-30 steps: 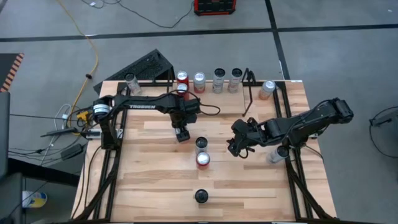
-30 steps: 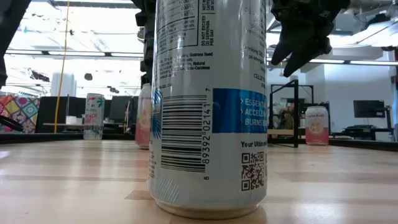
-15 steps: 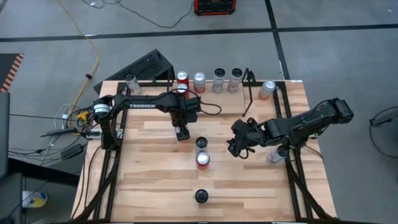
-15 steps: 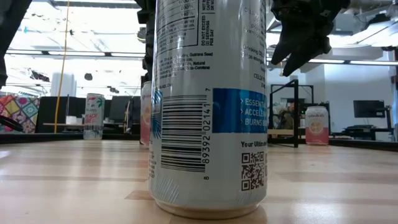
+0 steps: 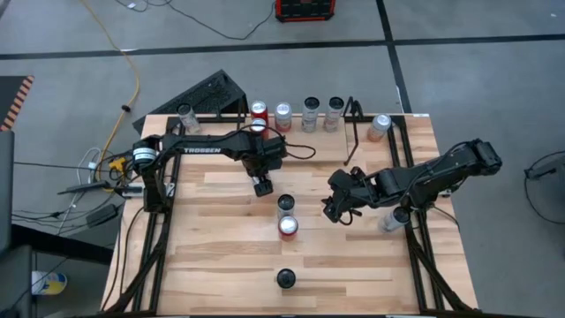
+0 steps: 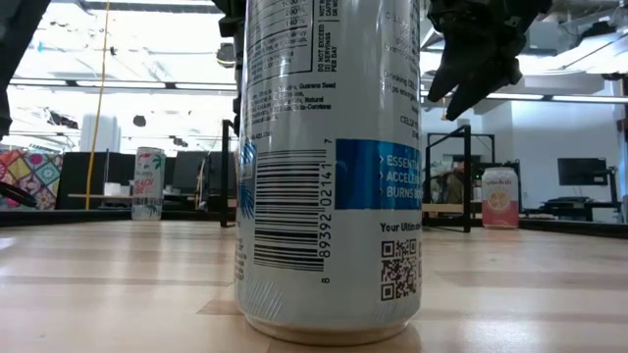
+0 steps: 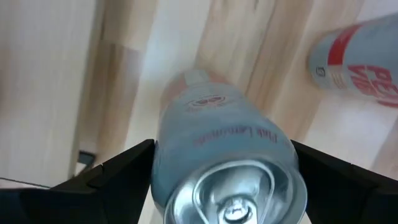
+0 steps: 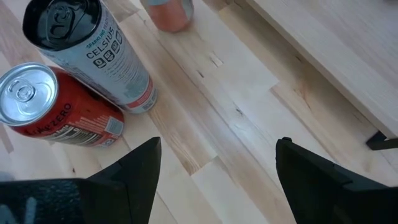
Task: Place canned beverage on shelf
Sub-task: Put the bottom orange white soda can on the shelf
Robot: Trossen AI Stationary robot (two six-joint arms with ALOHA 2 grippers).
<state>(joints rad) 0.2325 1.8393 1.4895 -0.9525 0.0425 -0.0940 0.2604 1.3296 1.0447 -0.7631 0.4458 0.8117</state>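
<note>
Wooden table [image 5: 221, 256], centre frame: we see left gripper [image 5: 262, 186] clamped on a pale can [image 7: 227, 162], carrying toward shelf [image 5: 291, 124], upper centre; right gripper [image 5: 334, 210] agape

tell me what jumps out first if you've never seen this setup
The left gripper holds a pale can between its fingers, above the table's middle. Behind it, several cans stand in a row on the black wire shelf at the far edge. The right gripper hangs open beside two standing cans.
</note>
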